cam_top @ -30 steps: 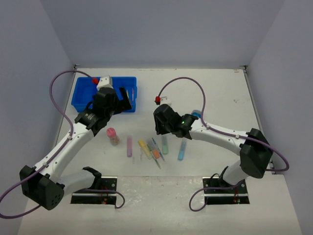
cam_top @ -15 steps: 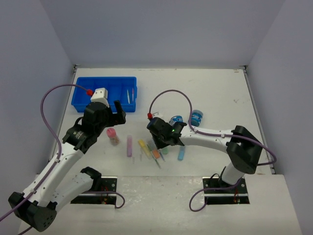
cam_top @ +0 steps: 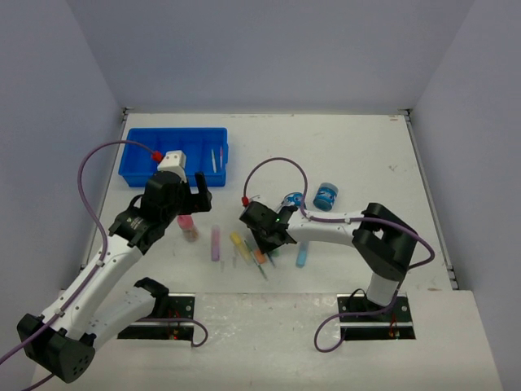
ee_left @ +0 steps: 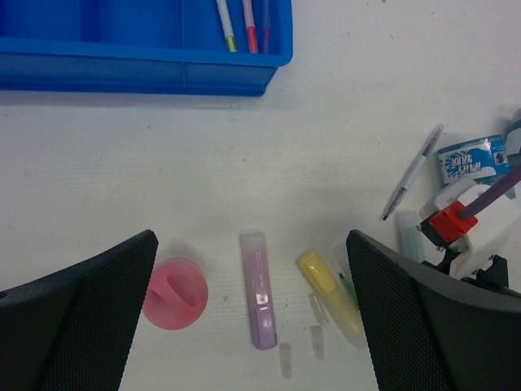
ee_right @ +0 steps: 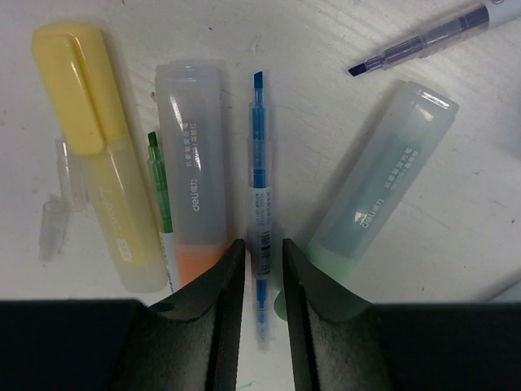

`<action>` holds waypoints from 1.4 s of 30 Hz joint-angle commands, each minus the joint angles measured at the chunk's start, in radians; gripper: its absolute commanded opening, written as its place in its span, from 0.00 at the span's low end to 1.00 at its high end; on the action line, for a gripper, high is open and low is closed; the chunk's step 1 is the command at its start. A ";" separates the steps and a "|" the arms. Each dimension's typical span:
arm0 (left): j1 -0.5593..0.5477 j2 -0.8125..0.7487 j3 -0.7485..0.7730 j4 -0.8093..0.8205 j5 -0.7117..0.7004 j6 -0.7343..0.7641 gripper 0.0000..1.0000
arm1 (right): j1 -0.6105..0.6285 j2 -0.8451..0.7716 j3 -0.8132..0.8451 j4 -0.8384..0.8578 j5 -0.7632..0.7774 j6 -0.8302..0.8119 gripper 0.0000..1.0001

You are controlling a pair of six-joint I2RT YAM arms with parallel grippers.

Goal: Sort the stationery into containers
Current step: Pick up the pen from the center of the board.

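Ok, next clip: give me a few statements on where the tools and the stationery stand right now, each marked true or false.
1. The left tool holds the pink-capped bottle. False: its jaws stand wide open and the bottle stands free on the table.
2. The right tool has a finger on either side of a thin blue pen that lies on the table. True.
3. The blue tray holds a few thin pens in its right-end compartment. True.
4. The purple marker lies in the tray. False: it lies on the table, between the bottle and the yellow marker.
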 commanded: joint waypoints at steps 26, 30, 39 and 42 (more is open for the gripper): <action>-0.416 0.060 -0.123 -0.068 -0.238 -0.439 0.91 | -0.115 -0.462 0.004 -0.186 0.237 -0.041 0.00; -0.567 0.118 -0.142 -0.099 -0.330 -0.582 0.70 | -0.160 -0.531 -0.032 -0.186 0.223 -0.053 0.00; -0.719 0.295 -0.151 -0.170 -0.360 -0.748 0.40 | -0.165 -0.526 -0.073 -0.153 0.197 -0.050 0.00; -0.722 0.303 -0.170 -0.114 -0.347 -0.728 0.40 | -0.167 -0.522 -0.079 -0.136 0.175 -0.055 0.00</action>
